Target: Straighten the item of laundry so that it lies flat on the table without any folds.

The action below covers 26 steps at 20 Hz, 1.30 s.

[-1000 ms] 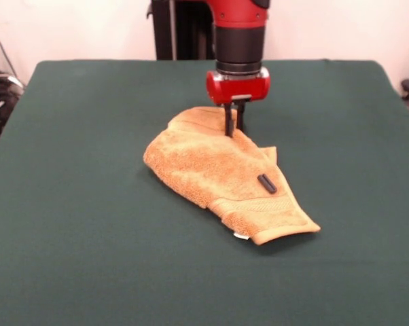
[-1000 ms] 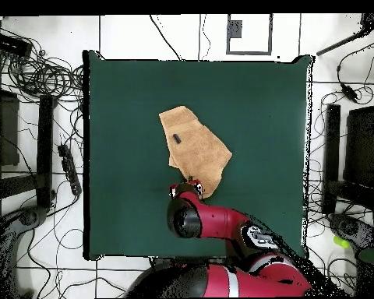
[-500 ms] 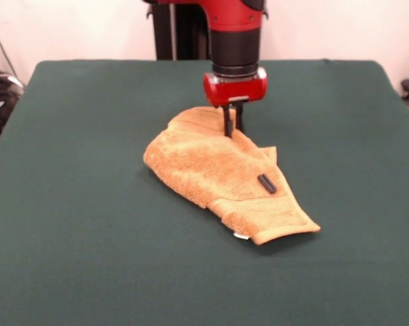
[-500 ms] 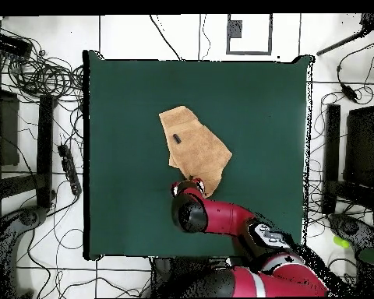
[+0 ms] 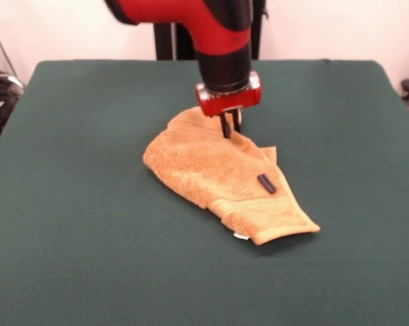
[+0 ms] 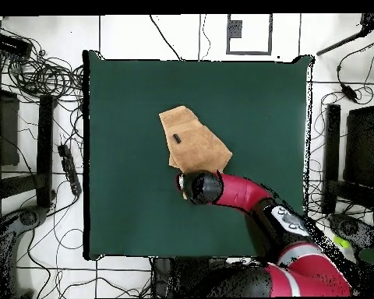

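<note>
My pincer pinches narrowly on the towel at its 12 o'clock edge; the towel lies folded on the counter, black cylinder atop.

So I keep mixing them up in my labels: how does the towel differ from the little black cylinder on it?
The towel is golden-orange, soft and broad, lying crumpled with folds; the black cylinder is small, dark and rigid. The towel rests on the table, the cylinder on the towel. The tool meets only the towel. Both lie still.
</note>
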Each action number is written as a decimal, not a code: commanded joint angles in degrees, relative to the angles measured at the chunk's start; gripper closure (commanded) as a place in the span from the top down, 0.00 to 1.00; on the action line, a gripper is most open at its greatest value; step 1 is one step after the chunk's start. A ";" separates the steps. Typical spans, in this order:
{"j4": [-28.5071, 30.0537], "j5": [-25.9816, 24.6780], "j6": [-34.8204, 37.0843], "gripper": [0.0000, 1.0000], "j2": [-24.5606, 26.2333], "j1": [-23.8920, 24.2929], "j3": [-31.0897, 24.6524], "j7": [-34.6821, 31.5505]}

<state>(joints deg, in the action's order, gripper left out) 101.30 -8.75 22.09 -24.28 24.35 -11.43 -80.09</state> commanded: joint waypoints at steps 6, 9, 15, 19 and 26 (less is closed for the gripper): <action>-24.36 1.27 19.22 0.00 17.90 8.24 -7.01 7.22; -28.91 0.03 25.67 0.00 20.63 11.90 -10.56 13.93; -38.97 -2.93 37.39 0.00 26.32 16.57 -16.76 23.69; -43.46 -2.70 42.57 0.00 30.44 19.66 -21.18 28.48; -57.67 -5.97 57.66 1.00 35.75 17.43 -24.07 31.05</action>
<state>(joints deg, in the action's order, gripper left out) 64.74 -6.47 86.65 2.83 43.49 -32.29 -70.33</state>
